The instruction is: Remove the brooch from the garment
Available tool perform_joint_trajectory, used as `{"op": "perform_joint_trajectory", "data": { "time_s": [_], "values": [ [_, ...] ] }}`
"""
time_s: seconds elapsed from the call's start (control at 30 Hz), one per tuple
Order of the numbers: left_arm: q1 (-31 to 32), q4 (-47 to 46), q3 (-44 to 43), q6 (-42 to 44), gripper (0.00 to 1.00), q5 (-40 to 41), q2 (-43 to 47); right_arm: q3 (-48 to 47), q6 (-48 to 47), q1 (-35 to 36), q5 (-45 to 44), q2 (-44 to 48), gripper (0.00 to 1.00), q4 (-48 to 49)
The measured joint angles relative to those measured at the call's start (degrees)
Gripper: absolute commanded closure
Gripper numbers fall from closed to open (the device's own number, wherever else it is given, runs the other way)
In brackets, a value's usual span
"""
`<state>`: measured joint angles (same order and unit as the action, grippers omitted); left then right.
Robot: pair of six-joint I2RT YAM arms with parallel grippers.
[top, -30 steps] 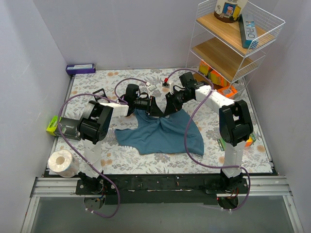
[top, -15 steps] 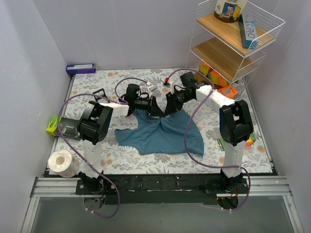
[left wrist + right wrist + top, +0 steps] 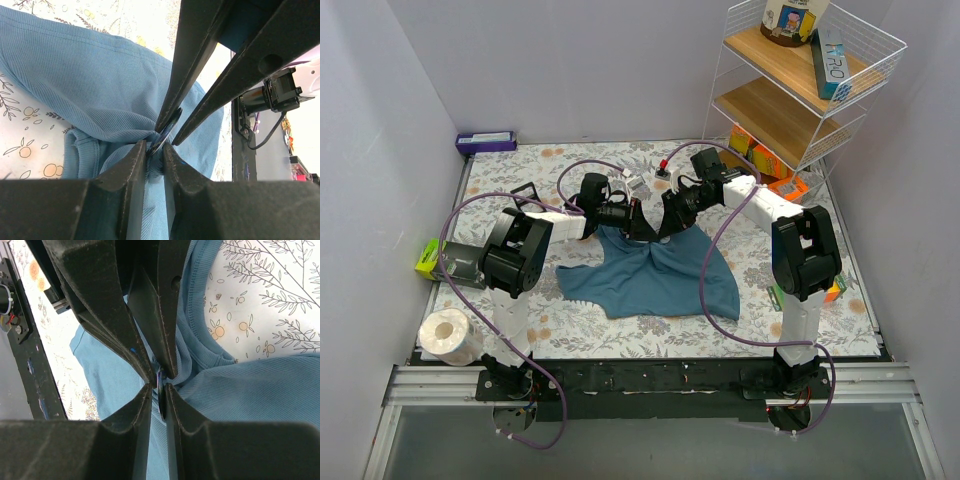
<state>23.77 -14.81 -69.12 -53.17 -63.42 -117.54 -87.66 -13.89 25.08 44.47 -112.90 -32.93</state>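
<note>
The left gripper (image 3: 154, 149) is nearly closed, its tips pinching a bunched fold of the teal garment (image 3: 85, 80). Directly ahead of it, tip to tip, the right gripper (image 3: 158, 391) is narrowed onto the brooch (image 3: 167, 131). The brooch is a thin disc seen edge-on, sitting on that fold between both pairs of fingers.

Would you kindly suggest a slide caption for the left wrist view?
Left claw pinches the bunched garment while the right claw grips the brooch pinned there.
</note>
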Motion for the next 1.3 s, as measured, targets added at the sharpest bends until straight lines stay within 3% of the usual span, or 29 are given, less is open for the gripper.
{"op": "perform_joint_trajectory", "data": {
  "time_s": [0.3, 0.5, 0.53, 0.57, 0.67, 0.8, 1.3],
  "values": [
    [0.04, 0.72, -0.04, 0.48, 1.00, 0.28, 0.00, 0.00, -0.13, -0.37, -0.28, 0.00, 0.76, -0.04],
    [0.07, 0.85, -0.07, 0.50, 1.00, 0.39, 0.00, 0.00, -1.38, -0.61, -0.55, 0.00, 0.99, -0.09],
    [0.09, 0.90, -0.13, 0.50, 1.00, 0.39, 0.00, 0.00, -1.57, -0.63, -0.50, 0.00, 0.99, -0.13],
    [0.09, 0.90, -0.15, 0.50, 0.98, 0.42, 0.00, 0.00, -1.75, -0.63, -0.48, 0.00, 0.99, -0.13],
    [0.09, 1.09, -0.24, 0.74, 0.63, 0.42, 0.00, 0.00, -2.16, -0.70, -0.39, 0.00, 0.99, -0.17],
    [0.13, 1.27, -0.26, 2.03, 0.56, 1.36, 0.09, 0.00, -2.08, -0.70, 0.37, 0.00, 0.99, -0.28],
    [1.88, 6.91, -2.69, 10.16, 0.64, 3.30, 1.07, 0.02, 0.74, -1.38, 2.03, -0.09, 0.99, -0.31]
  ]
}}
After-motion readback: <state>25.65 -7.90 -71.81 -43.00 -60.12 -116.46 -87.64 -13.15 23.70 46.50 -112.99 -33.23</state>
